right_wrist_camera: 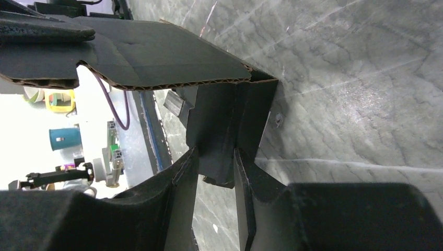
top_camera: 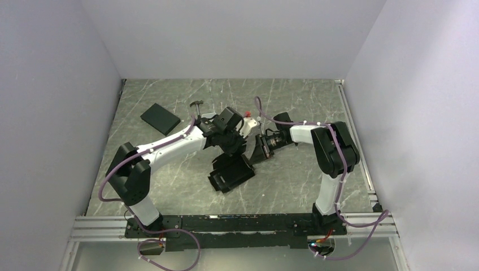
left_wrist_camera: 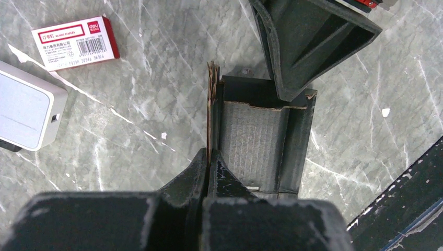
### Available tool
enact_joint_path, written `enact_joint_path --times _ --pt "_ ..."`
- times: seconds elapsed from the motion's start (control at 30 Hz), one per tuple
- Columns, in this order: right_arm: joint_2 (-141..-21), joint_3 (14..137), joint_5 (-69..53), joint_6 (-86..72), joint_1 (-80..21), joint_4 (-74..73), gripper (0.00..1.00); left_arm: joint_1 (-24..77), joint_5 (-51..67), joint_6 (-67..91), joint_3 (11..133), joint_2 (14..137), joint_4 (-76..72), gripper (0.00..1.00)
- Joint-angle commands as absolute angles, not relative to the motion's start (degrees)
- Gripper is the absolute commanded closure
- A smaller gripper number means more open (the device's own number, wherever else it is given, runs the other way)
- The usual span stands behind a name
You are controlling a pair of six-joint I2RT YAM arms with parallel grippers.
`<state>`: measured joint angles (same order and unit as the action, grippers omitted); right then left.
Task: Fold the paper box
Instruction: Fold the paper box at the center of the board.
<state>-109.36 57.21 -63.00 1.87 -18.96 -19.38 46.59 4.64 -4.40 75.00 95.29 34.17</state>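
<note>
The paper box [top_camera: 230, 174] lies part-folded at the centre of the table [top_camera: 299, 180], its walls raised around a ribbed inner floor. The left claw [left_wrist_camera: 210, 159] is fully closed on the upright edge of one side wall. The right claw [right_wrist_camera: 215, 175] stands part-open astride a folded wall at the box's far end; a firm grip cannot be confirmed. The left wrist view shows a red-and-white staples carton [left_wrist_camera: 73, 42] and a silver-grey case [left_wrist_camera: 26, 107]. Only the top view shows a black slab [top_camera: 160, 118] towards the far left corner.
</note>
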Motion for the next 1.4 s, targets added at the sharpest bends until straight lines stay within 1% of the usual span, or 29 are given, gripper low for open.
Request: enact_joint_path --times 0.0,0.23,0.47,0.6,0.9,1.03,1.23,1.37 --pt "-105.9 56.7 -60.5 1.3 -19.8 -17.9 0.65 46.8 5.1 -2.1 74.9 91.3 30.6 1.00" --pt "-105.2 56.5 -57.3 0.6 -20.8 -17.3 0.62 46.8 4.7 -0.4 74.6 91.1 30.7 1.00" --pt "-104.6 56.9 -52.9 1.2 -22.4 -17.7 0.65 46.6 5.4 2.0 74.4 91.6 31.3 1.00" --pt "-103.8 57.0 -52.7 1.5 -21.9 -17.7 0.65 46.0 6.2 2.7 73.5 91.7 31.0 1.00" --pt "-102.8 56.8 -59.1 3.3 -17.5 -16.9 0.63 44.4 8.3 3.4 71.9 91.9 30.2 1.00" --pt "-101.7 57.2 -60.4 6.5 -16.3 -17.6 0.59 43.5 8.7 2.9 71.4 91.4 30.3 1.00" --pt "-96.8 57.2 -60.3 17.8 -14.7 -20.9 0.56 41.7 10.7 2.7 70.2 90.9 29.7 1.00" --pt "-88.3 54.2 -61.0 38.7 -13.7 -25.5 0.54 41.2 12.5 2.2 70.3 91.0 30.1 1.00"
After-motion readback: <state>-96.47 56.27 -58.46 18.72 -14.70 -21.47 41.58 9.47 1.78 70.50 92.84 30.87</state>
